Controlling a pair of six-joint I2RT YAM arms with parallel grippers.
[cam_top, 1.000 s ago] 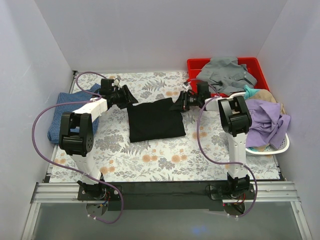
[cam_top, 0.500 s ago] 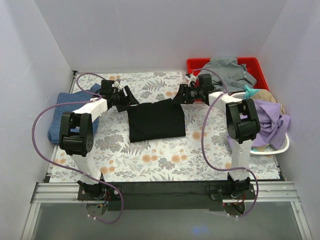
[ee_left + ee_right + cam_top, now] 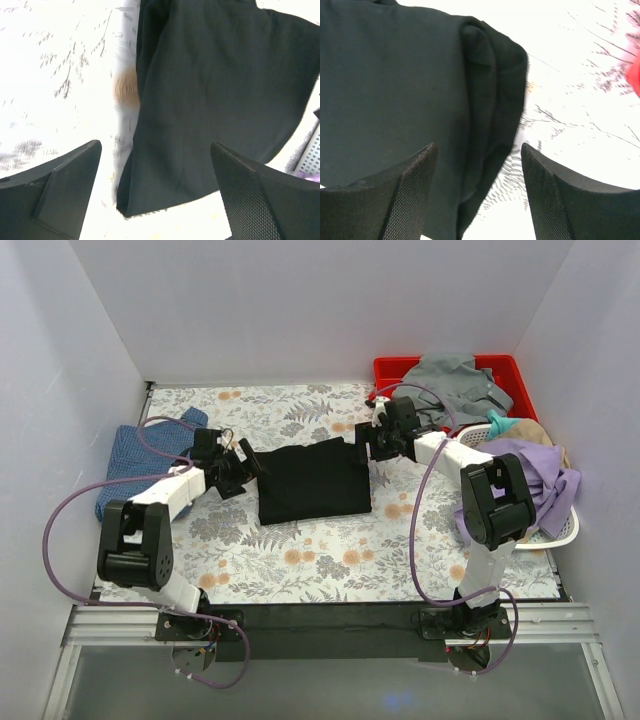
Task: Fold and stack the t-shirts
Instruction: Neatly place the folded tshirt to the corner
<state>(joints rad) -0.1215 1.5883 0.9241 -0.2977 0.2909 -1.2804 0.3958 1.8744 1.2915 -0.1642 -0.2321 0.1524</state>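
2 claws, the left gripper (image 3: 247, 462) and right gripper (image 3: 362, 446), have just let go of the folded black t-shirt (image 3: 312, 480) and hang spread wide beside its far corners, leaving it flat mid-table (image 3: 300, 560), seemingly ready to stack with the mottled blue t-shirt (image 3: 130, 462) lying at the left edge.

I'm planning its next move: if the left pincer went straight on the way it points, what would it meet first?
Probably the black shirt: its folded edge lies straight ahead of the open left pincer, though the pincer's height above the cloth is unclear.
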